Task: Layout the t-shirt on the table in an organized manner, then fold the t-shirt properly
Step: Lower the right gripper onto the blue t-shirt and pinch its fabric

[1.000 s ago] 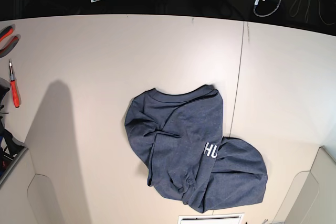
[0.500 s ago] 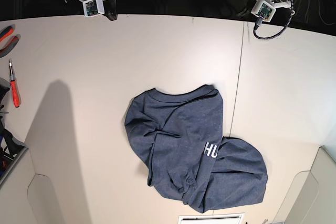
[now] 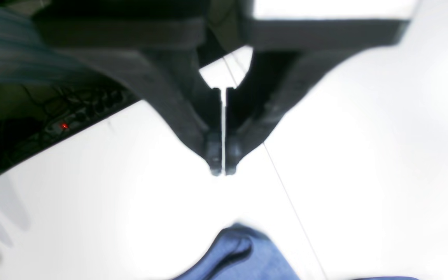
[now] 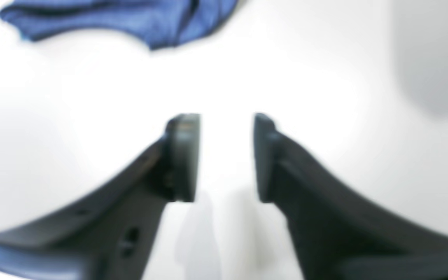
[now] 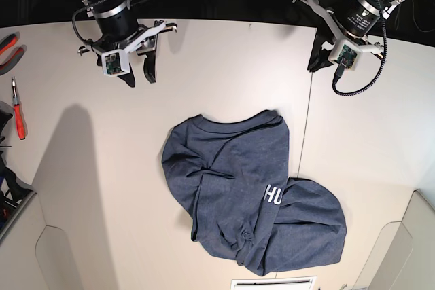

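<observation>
The navy-blue t-shirt (image 5: 245,188) lies crumpled in the middle of the white table (image 5: 204,66), its lower half folded over and the white letters "HU" showing. My right gripper (image 5: 138,78) hovers over the table at the far left of the shirt. In the right wrist view it (image 4: 226,116) is open and empty, and the shirt's edge (image 4: 123,19) lies ahead of it. My left gripper (image 5: 317,64) hovers at the far right by the table's dark seam (image 5: 309,100). In the left wrist view it (image 3: 222,171) is shut and empty, apart from the shirt (image 3: 243,252).
A red-handled screwdriver (image 5: 19,110) and red-handled pliers (image 5: 8,49) lie at the table's left edge. Pale panels stand at the near left (image 5: 27,249) and near right (image 5: 408,242) corners. Cables (image 3: 64,116) lie on the dark floor beyond the far edge.
Both arms have risen a little and come from beyond the far edge out over the table toward the shirt. The shirt has not moved.
</observation>
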Robot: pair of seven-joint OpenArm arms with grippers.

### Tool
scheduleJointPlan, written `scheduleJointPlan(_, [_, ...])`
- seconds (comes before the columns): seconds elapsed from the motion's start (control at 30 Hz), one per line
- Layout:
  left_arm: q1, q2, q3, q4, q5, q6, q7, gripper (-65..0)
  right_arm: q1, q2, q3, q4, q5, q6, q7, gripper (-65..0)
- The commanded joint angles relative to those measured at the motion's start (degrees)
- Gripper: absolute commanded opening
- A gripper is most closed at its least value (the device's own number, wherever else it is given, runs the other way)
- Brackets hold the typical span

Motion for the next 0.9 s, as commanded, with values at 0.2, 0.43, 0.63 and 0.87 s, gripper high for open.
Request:
scheduleJointPlan(0.2, [-2.23, -0.13, -0.17, 0.96, -0.46, 3.23, -1.05, -41.1, 6.69, -1.97, 0.02, 0.96, 0.17, 0.02, 0.66, -38.0])
scheduleJointPlan(0.43, [-3.45, -0.15, -0.17, 0.94, -0.44, 5.14, -1.01, -41.1, 15.98, -6.54, 0.00, 0.39, 1.31, 0.28, -4.22, -29.5])
scheduleJointPlan(0.63, [-3.63, -0.13, -0.17, 0.94, -0.46, 5.14, -1.01, -41.1, 26.29, -12.13, 0.02, -11.61, 2.54, 0.50, -4.87, -29.4])
scheduleJointPlan(0.87, [-3.61, -0.13, -0.17, 0.94, -0.46, 5.14, 0.52, -41.1, 45.92, -14.53, -0.17, -34.75, -0.11, -0.83, -4.72, -29.4])
